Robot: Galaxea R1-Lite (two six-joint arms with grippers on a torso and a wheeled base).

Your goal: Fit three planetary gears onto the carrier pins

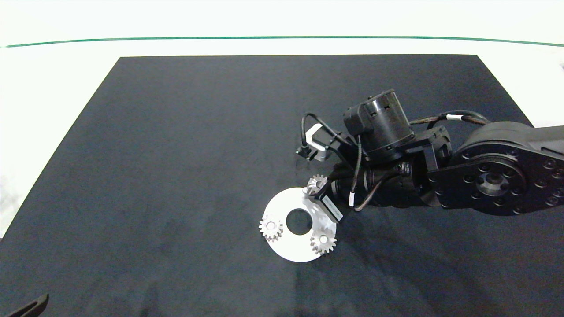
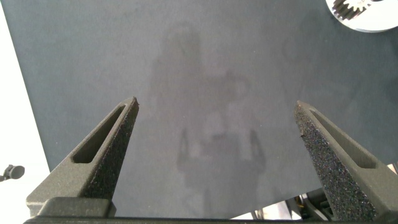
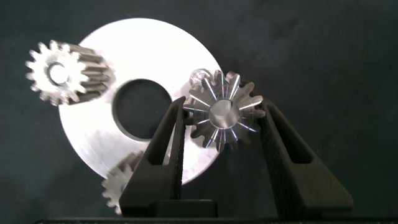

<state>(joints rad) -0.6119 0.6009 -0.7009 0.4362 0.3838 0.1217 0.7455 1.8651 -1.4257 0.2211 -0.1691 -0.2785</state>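
My right arm reaches in low across the black counter (image 1: 176, 154), wrist bent down toward the white disc (image 1: 286, 246). My right gripper (image 3: 222, 118) pinches a third gear (image 3: 222, 116) by its toothed sides at the disc's rim, tilted, just beside a pale pin (image 3: 198, 76). Two other gears (image 1: 271, 228) (image 1: 323, 240) sit on the disc either side of its centre hole (image 1: 298, 221). My left gripper (image 2: 216, 115) hangs spread wide over bare counter, well apart from the disc.
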